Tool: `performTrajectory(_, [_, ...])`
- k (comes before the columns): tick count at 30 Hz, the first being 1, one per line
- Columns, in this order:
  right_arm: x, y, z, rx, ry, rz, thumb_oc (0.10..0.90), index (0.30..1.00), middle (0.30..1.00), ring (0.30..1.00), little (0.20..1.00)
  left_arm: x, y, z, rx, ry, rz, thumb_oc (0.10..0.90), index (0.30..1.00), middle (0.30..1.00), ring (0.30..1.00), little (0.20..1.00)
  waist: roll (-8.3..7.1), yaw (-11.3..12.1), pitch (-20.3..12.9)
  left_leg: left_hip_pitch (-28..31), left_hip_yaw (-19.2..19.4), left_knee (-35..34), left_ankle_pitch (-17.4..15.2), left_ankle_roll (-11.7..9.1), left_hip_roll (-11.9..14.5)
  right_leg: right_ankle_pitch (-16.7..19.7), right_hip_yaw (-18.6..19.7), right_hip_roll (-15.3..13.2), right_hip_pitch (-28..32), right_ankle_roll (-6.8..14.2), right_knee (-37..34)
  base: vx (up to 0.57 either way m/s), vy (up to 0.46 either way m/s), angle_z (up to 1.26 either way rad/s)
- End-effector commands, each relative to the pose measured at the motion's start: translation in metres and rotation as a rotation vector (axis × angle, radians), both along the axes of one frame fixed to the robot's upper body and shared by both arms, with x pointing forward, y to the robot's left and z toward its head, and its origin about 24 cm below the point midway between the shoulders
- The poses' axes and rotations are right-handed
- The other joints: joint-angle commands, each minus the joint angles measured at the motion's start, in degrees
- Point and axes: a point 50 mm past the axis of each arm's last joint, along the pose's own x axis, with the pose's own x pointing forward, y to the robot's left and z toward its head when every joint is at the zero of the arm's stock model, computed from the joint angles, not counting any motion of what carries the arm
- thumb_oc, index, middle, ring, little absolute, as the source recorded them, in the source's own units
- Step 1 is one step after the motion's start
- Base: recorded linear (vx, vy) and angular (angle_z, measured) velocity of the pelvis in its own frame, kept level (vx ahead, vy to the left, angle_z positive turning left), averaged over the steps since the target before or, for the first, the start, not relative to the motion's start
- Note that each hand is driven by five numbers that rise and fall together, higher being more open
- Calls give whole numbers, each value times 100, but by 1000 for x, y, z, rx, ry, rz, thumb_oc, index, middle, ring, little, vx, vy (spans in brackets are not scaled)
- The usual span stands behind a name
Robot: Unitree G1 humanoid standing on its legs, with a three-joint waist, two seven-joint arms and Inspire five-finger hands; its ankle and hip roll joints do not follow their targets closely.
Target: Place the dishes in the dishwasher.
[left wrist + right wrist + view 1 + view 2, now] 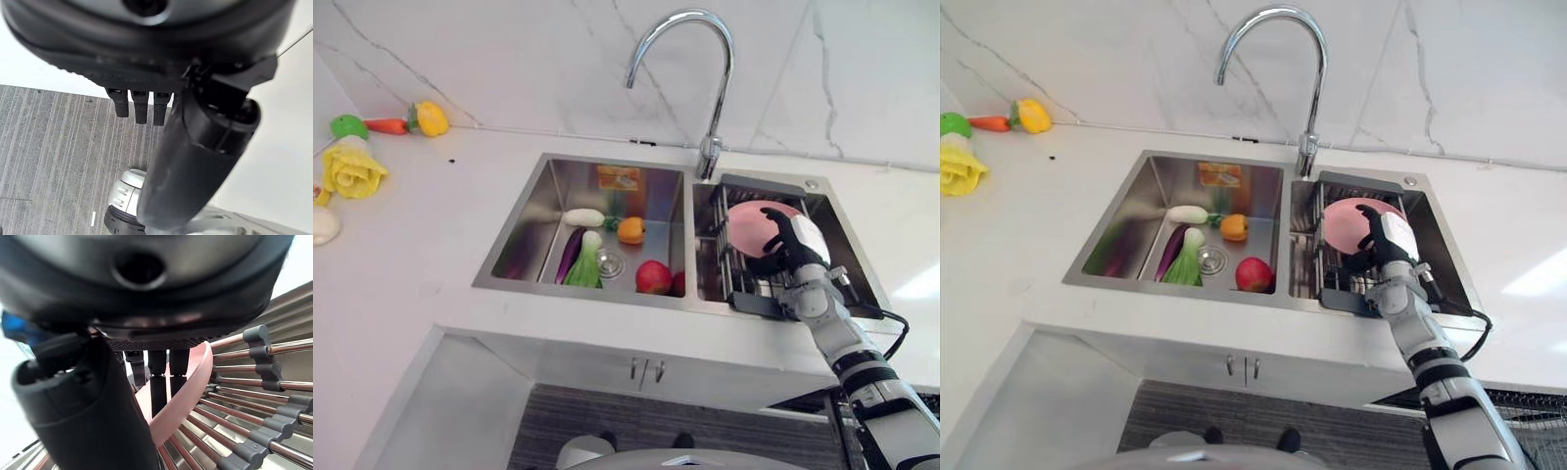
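Right hand (787, 245) curled over the rim of the pink plate (749, 223), thumb on one face and fingers on the other, the plate lying tilted in the dish rack (254, 396) in the sink's right basin. Plate face turned up. Left hand (146, 105) hanging relaxed, empty, well apart.

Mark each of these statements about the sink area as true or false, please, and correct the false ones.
1. The right hand grips the round pink plate. True.
2. The pink plate lies flat on the white counter. False: it lies tilted in the metal dish rack in the right steel basin.
3. A red apple lies in the left steel basin. True.
4. The curved chrome tap is running. False: no water shows.
5. The left hand holds a cup. False: it hangs over grey floor, holding nothing.
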Motion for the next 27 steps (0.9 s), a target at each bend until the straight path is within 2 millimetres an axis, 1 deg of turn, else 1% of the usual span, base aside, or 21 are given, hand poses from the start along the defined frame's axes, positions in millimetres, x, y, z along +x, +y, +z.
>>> performTrajectory(1, [17,-17,69,191,-353,-83,800,900,900,900,900,1,0,-1,21,31,-24,800,900,900,900,900,-186,5,-114,-228,52,-39,114,-210,-152,-917,132,27,729,405,106,0,0,0])
performTrajectory(3, [18,-12,58,458,-369,-111,800,900,900,900,900,2,-1,-1,8,21,-14,800,900,900,900,900,-157,-30,-119,-218,91,-39,110,-203,-150,-908,171,25,721,399,105,-12,1,-4])
performTrajectory(4, [19,-10,55,507,-367,-113,800,900,900,900,900,4,-2,-1,0,12,-1,800,900,900,900,900,-151,-37,-114,-217,110,-39,110,-199,-152,-899,194,23,717,400,106,0,0,0])
performTrajectory(6, [20,-11,56,485,-349,-100,800,900,900,900,900,5,-2,-1,-2,5,4,800,900,900,900,900,-150,-44,-111,-214,133,-39,111,-198,-152,-892,218,23,710,403,107,-10,6,-8])
performTrajectory(7, [21,-15,62,364,-311,-58,544,516,516,516,516,7,1,0,0,3,5,800,900,900,900,900,-153,-47,-110,-211,161,-39,108,-201,-143,-889,247,26,698,402,107,-8,2,-8])
performTrajectory(8, [21,-15,62,364,-311,-58,544,516,516,516,516,7,1,0,0,3,5,800,900,900,900,900,-153,-47,-110,-211,161,-39,108,-201,-143,-889,247,26,698,402,107,0,0,0])
performTrajectory(9, [22,-17,66,325,-306,-48,400,300,300,300,300,7,2,0,2,4,8,800,900,900,900,900,-158,-47,-117,-208,163,-39,107,-200,-146,-886,259,28,696,402,106,0,0,0])
performTrajectory(11, [21,-23,71,262,-290,-41,400,300,300,300,300,4,0,0,0,14,-5,800,900,900,900,900,-162,-47,-131,-200,166,-39,91,-195,-145,-886,274,24,700,404,104,15,0,-5])
performTrajectory(17, [24,-21,71,300,-301,-44,400,300,300,300,300,0,-4,-2,-10,29,-10,800,900,900,900,900,-179,-47,-126,-169,184,-39,65,-183,-157,-883,291,21,711,402,104,9,0,-4])
performTrajectory(18, [25,-18,74,262,-306,-25,400,300,300,300,300,-1,-5,-2,-13,27,-11,800,900,900,900,900,-194,-34,-123,-170,186,-39,67,-181,-158,-878,292,20,712,404,106,0,0,0])
performTrajectory(20, [24,-22,89,28,-265,49,400,300,300,300,300,0,-2,-1,-3,24,-17,800,900,900,900,900,-237,-24,-120,-184,181,-39,73,-191,-157,-873,287,18,704,407,108,0,0,0])
performTrajectory(21, [24,-24,101,-97,-256,89,554,531,531,531,531,0,-2,-1,-1,22,-27,800,900,900,900,900,-256,-21,-119,-189,167,-39,70,-198,-155,-875,274,17,703,407,109,1,-7,4])
performTrajectory(22, [23,-26,107,-167,-259,102,800,900,900,900,900,0,-2,-1,1,20,-36,800,900,900,900,900,-264,-28,-112,-189,159,-39,66,-202,-154,-876,262,16,707,411,109,-3,-7,7])
performTrajectory(23, [22,-26,119,-317,-245,147,800,900,900,900,900,1,-2,-1,1,15,-50,800,900,900,900,900,-294,-16,-109,-197,152,-39,70,-210,-155,-869,248,12,708,417,110,-2,-3,6])
performTrajectory(24, [21,-25,127,-396,-258,165,800,900,900,900,900,1,-3,-1,2,15,-63,800,900,900,900,900,-292,-28,-103,-194,149,-39,64,-212,-154,-871,232,14,712,421,112,-3,1,4])
performTrajectory(25, [20,-25,131,-453,-266,174,800,900,900,900,900,1,-4,-1,3,14,-73,800,900,900,900,900,-292,-25,-96,-196,145,-39,62,-210,-153,-868,217,12,711,428,115,0,0,0])
performTrajectory(26, [19,-25,131,-457,-260,179,687,731,731,731,731,1,-4,-1,4,13,-79,800,900,900,900,900,-292,-28,-96,-198,139,-39,64,-209,-153,-867,207,11,707,432,119,0,0,0])
performTrajectory(27, [20,-25,131,-448,-262,175,400,300,300,300,300,1,-3,-1,3,17,-82,800,900,900,900,900,-293,-30,-102,-203,132,-39,64,-209,-154,-867,198,9,704,436,119,0,0,0])
